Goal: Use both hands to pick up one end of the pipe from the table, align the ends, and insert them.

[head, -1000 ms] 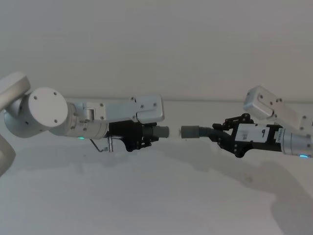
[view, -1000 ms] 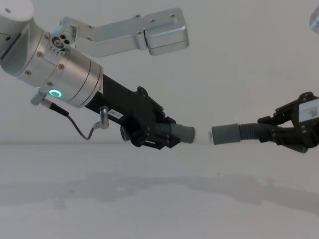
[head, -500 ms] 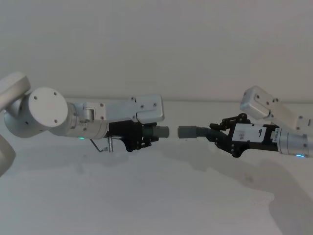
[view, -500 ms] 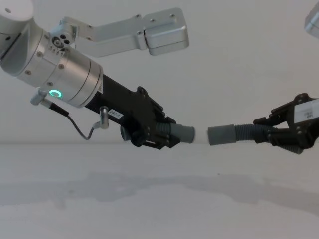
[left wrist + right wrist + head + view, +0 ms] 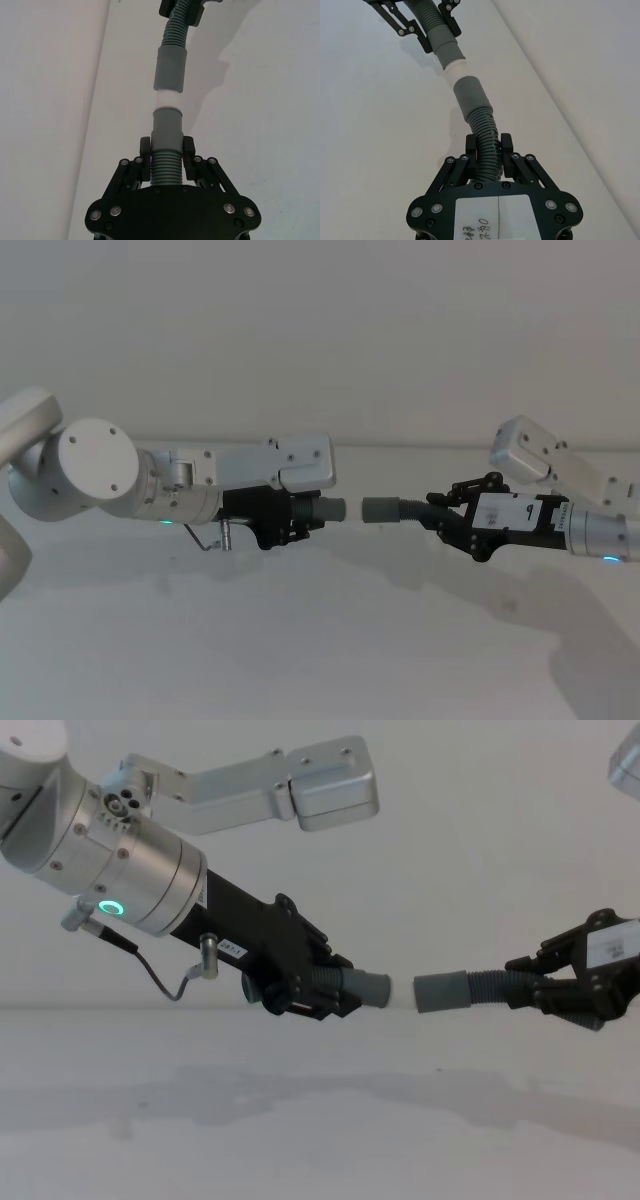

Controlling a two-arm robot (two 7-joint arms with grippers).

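Note:
Both pipe pieces are held in the air above the white table (image 5: pixel 320 640). My left gripper (image 5: pixel 300 513) (image 5: pixel 322 995) (image 5: pixel 166 151) is shut on the ribbed body of one piece, and its grey cuff (image 5: pixel 371 990) (image 5: pixel 166 127) ends in a short white tip (image 5: pixel 167 99). My right gripper (image 5: pixel 441 517) (image 5: pixel 545 990) (image 5: pixel 488 148) is shut on the other ribbed hose (image 5: pixel 485 130). That hose's cuff (image 5: pixel 380 510) (image 5: pixel 440 992) (image 5: pixel 470 97) faces the left one. The two ends are nearly in line, and the white tip reaches the mouth of the right cuff.
A silver camera bracket (image 5: pixel 300 785) juts over the left arm, whose green ring light (image 5: pixel 110 907) glows. A thin cable (image 5: pixel 165 982) loops under that wrist. The arms' shadows fall on the table below, in front of a plain wall.
My right gripper has carried its pipe piece leftward, narrowing the gap between the two cuffs. The left arm has not moved.

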